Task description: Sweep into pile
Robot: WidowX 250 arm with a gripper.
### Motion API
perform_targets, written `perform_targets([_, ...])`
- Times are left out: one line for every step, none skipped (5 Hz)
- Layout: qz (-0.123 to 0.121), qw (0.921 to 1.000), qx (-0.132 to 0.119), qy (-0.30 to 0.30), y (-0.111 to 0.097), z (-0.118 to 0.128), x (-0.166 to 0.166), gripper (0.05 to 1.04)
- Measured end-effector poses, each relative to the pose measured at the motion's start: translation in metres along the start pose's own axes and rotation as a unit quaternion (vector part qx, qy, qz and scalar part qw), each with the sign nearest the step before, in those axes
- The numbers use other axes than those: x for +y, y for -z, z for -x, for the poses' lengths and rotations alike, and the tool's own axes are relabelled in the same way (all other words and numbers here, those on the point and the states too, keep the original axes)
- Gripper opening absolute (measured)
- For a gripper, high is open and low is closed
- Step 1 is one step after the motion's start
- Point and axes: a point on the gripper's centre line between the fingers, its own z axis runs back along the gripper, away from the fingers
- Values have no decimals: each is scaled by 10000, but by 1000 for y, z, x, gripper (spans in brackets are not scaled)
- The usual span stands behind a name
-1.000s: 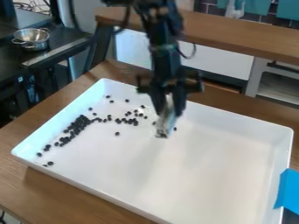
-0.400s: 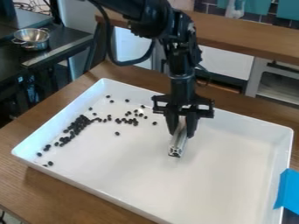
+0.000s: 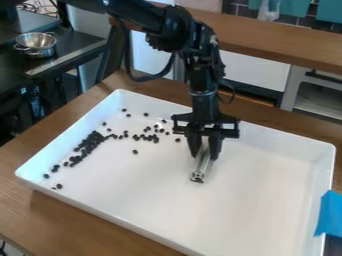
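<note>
Pellets (image 3: pixel 87 145), dozens, and one metal bar (image 3: pixel 200 169) share one white tray (image 3: pixel 260 200).

Gripper (image 3: pixel 205 154): black, hanging down, jaws closed on the bar (image 3: pixel 200 171)
Bar: silver, slanted, its end jutting below the jaws
Beans (image 3: pixel 90 144): dark, in a loose band left of the jaws, a few strays closer
Tray (image 3: pixel 267 195): white, beneath the jaws
Tape (image 3: pixel 328 214): blue, right of the jaws, at the tray's edge
Pot (image 3: pixel 39 46): steel, well apart, upper left of the jaws
</note>
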Motion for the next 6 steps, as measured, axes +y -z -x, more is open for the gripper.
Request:
perform_targets([22,10000,-35,-21,-1,-6,11,375])
perform_targets([49,10000,38,-63,-5,-11,33,375])
perform_targets([40,9998,77,-171,-11,-16,72,375])
perform_targets([-27,10000,70,1,-12,-17,88,375])
perform_targets([-76,10000,10,31,-11,-23,99,375])
perform_targets([-140,9999,-33,37,-11,-29,113,375])
